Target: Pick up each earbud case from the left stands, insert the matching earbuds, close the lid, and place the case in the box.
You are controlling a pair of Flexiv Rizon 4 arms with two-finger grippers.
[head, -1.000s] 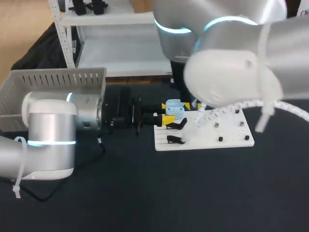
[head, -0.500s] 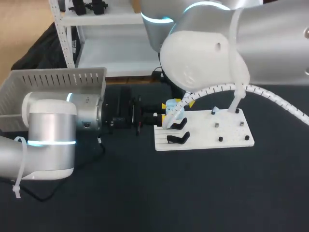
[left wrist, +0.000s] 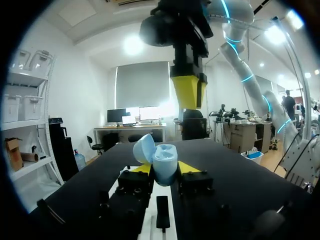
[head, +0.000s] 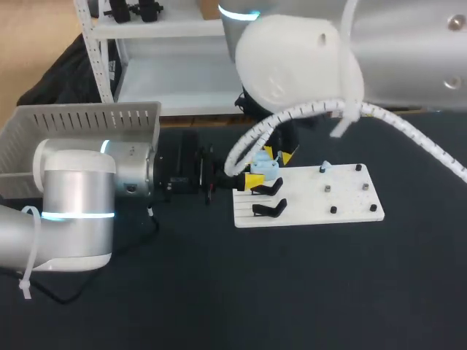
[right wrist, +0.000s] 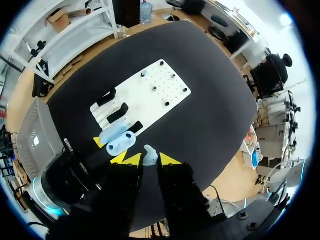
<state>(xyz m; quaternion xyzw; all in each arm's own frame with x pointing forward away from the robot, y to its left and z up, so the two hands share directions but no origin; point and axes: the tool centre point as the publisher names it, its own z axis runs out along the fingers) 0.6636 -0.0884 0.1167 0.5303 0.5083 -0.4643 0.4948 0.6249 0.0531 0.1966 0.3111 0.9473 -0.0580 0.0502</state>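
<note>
Left claw [left wrist: 165, 169] is clamped on the open earbud case [left wrist: 164, 159], right claw [right wrist: 148, 160] pinches an earbud [right wrist: 150, 152] just above it; I reckon any offset from the socket means a jam or drop.

earbud case [left wrist: 162, 164]: smooth pale-blue plastic, slight sheen | earbud [right wrist: 150, 154]: same plastic | board [head: 350, 198]: matt white plastic | table [head: 292, 292]: matt black | box [head: 80, 121]: matt grey plastic
</note>
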